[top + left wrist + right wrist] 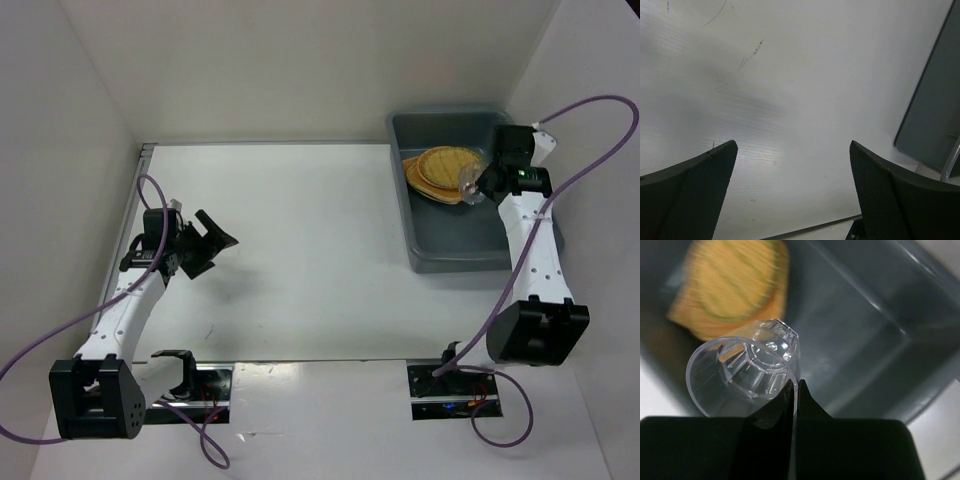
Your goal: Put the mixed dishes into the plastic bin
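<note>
The blue-grey plastic bin (447,252) stands at the far right of the table. Tan-orange woven plates (440,170) lie stacked inside it at its far left; they also show blurred in the right wrist view (730,285). My right gripper (478,182) hangs over the bin, shut on the rim of the clear ribbed cup (742,375), which is tilted on its side above the bin's floor. The cup also shows in the top view (470,184). My left gripper (212,244) is open and empty over the bare table at the left; its fingers (690,195) are spread wide.
White walls enclose the table at the back and both sides. The bin's corner (935,115) shows at the right of the left wrist view. Purple cables trail from both arms. A metal strip runs along the near table edge (320,365).
</note>
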{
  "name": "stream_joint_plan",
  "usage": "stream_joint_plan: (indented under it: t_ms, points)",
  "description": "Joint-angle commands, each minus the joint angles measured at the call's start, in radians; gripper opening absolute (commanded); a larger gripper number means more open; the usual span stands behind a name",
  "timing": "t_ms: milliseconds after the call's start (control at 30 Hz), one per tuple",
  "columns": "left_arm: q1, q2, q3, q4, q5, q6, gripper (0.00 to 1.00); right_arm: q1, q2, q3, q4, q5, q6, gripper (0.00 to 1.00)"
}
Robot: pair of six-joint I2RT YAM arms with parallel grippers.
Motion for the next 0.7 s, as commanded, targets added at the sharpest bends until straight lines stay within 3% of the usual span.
stream_joint_plan:
  t_ms: [0, 233, 667]
  points:
    - [0.006, -0.003, -0.004, 0.028, 0.017, 0.015, 0.99, -0.07, -0.005, -0.103, -0.005, 0.003, -0.034, 0.0]
    - [0.006, 0.026, -0.004, 0.048, 0.026, 0.015, 0.99, -0.099, 0.022, -0.284, 0.085, -0.042, -0.034, 0.0]
    - [0.006, 0.045, -0.032, 0.075, 0.035, 0.015, 0.99, -0.128, 0.132, -0.355, 0.204, -0.111, -0.015, 0.01]
